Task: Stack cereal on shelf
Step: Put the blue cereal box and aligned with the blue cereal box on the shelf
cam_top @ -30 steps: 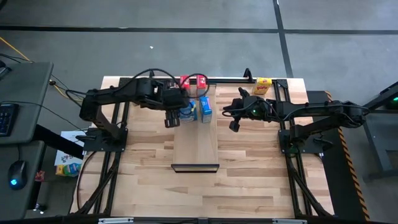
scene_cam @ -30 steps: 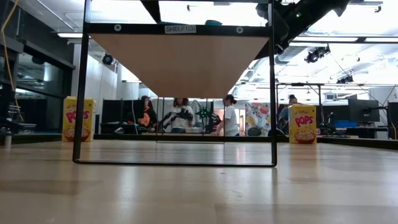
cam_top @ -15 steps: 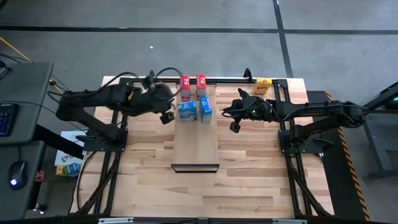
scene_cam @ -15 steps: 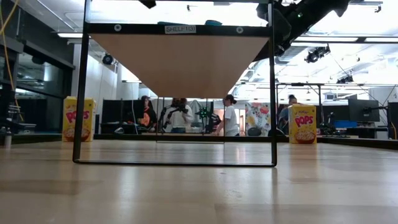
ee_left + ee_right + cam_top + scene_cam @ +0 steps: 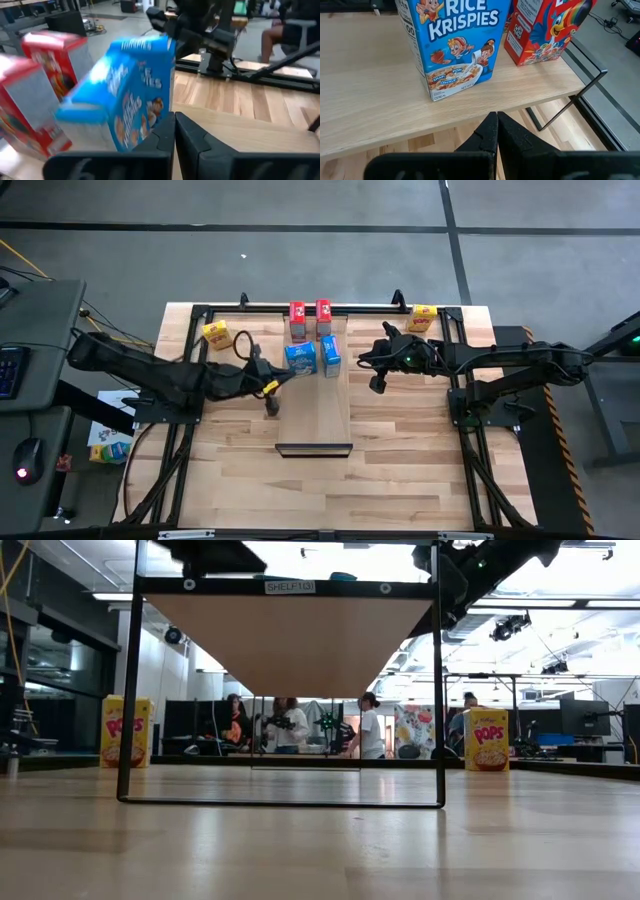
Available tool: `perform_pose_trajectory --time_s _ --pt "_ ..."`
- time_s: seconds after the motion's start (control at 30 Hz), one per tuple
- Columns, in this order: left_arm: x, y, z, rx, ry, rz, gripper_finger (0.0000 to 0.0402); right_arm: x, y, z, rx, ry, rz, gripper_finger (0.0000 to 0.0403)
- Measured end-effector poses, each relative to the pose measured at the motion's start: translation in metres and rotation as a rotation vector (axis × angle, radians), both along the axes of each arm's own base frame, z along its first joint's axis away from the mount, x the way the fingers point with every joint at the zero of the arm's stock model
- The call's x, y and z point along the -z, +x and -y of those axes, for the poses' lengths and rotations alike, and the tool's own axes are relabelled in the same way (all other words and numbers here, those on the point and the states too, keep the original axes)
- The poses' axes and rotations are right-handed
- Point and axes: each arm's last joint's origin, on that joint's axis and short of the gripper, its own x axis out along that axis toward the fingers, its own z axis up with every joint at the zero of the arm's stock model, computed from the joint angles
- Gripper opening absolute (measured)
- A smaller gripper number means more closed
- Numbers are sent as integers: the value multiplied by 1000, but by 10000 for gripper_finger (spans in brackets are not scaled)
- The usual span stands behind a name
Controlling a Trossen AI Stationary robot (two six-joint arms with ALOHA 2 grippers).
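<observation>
The shelf (image 5: 315, 415) is a pale board raised on a black frame at the table's middle. Two red cereal boxes (image 5: 310, 320) stand upright at its far end, with two blue ones (image 5: 314, 357) just in front of them. One yellow box (image 5: 217, 333) stands on the table at the far left and another (image 5: 424, 317) at the far right. My left gripper (image 5: 272, 395) is shut and empty beside the shelf's left edge, with the nearest blue box (image 5: 125, 100) ahead of its fingers (image 5: 174, 131). My right gripper (image 5: 377, 381) is shut and empty just off the shelf's right edge, facing a blue box (image 5: 455, 45).
The near half of the shelf board is bare, ending in a dark lip (image 5: 314, 448). The low view shows the shelf's black frame (image 5: 128, 690) and both yellow boxes (image 5: 125, 730) (image 5: 487, 740). People sit and stand in the room beyond the table.
My left gripper has drawn back from the left blue box, going down and toward the table's near edge, and it has turned and shut empty. The blue box stays standing on the shelf. The arm's retreat has uncovered the left yellow box.
</observation>
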Motion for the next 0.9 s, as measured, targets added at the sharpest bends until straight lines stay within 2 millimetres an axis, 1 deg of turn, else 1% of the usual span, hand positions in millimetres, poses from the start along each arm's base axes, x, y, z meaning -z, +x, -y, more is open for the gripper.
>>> perform_pose_trajectory --time_s 0.07,0.13,0.37,0.57,0.9 --pt "13 3 -2 -17 -18 24 2 0 0 0 0 0 1 0" --pt "22 6 -4 -37 -41 32 1 0 0 0 1 2 6 0" --pt "40 18 -13 -147 -21 -22 0 0 0 0 1 2 6 0" --pt "43 20 -16 -165 -17 -34 0 0 0 0 1 2 5 0" --pt "43 10 -18 -173 -26 -90 0 0 0 0 3 6 6 0"
